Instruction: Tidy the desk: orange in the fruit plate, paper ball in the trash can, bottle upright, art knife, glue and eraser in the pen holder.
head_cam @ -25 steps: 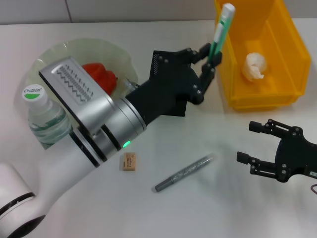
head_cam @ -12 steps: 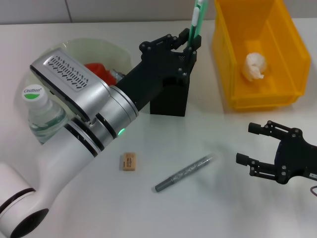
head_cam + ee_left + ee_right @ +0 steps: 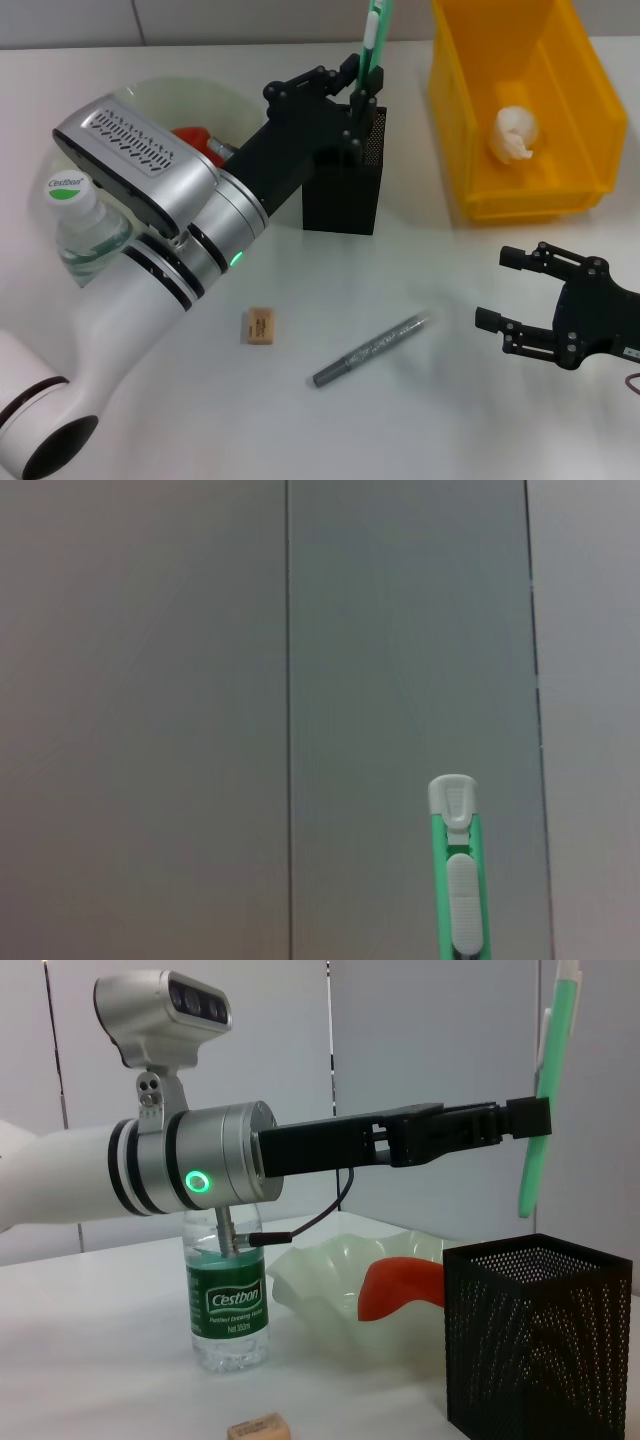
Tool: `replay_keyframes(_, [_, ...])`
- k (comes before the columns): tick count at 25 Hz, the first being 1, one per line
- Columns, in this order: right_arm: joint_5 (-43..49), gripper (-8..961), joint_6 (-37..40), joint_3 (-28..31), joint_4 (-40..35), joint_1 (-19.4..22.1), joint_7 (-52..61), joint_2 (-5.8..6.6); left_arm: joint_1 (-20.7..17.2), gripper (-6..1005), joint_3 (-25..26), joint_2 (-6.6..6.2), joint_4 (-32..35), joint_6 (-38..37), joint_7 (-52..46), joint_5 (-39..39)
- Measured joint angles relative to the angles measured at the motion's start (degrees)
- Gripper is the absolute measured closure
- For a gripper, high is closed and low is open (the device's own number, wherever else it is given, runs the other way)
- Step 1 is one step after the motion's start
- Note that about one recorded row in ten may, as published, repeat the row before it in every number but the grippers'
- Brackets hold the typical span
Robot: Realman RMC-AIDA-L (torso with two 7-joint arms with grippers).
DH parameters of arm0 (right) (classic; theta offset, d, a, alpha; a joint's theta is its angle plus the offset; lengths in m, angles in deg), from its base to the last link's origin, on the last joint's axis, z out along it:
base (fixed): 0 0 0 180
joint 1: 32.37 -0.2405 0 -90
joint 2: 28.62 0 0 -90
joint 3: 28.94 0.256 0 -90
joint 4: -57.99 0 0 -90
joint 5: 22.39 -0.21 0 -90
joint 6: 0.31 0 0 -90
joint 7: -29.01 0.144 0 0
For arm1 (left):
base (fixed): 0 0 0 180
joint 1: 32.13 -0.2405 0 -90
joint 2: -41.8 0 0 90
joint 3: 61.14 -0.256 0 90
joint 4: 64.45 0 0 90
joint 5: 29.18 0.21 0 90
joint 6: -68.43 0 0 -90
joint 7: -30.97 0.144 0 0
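we see the left gripper [image 3: 362, 82] clenched on the green art knife [image 3: 373, 40], held upright above the black mesh pen holder [image 3: 345, 195]; its lower tip hangs clear of the rim in the right wrist view. the right gripper [image 3: 503, 291] rests released over the bench [image 3: 420, 420] at near right. the eraser [image 3: 260, 326] and a grey pen-shaped stick [image 3: 372, 348] lie on the bench. the paper ball [image 3: 514, 134] sits in the yellow bin [image 3: 590, 110]. the bottle [image 3: 85, 225] stands upright at left, beside the fruit plate [image 3: 190, 100].
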Motion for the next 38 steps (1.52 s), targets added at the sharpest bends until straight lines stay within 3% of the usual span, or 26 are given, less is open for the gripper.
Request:
replay_keyframes(19, [0.0,195,0.0,0.0,0.0,-0.4,0.1,0.0,0.0,758,0.2,0.0,-0.4,0.5,-0.5,-0.6])
replay_keyframes(24, [0.0,196,-0.1,0.0,0.0,-0.5,0.1,0.0,0.1,531,0.1,0.0,-0.4,0.4,-0.5,-0.6])
replay_keyframes(31, [0.0,197,-0.1,0.0,0.0,-0.4,0.1,0.0,-0.1,336,-0.1,0.0,-0.4,-0.6,-4.5,0.1])
replay_keyframes(38, [0.0,198,-0.2,0.0,0.0,-0.4,0.0,0.01,-2.7,201,0.5,-0.47,-0.4,-6.5,-16.2,12.3])
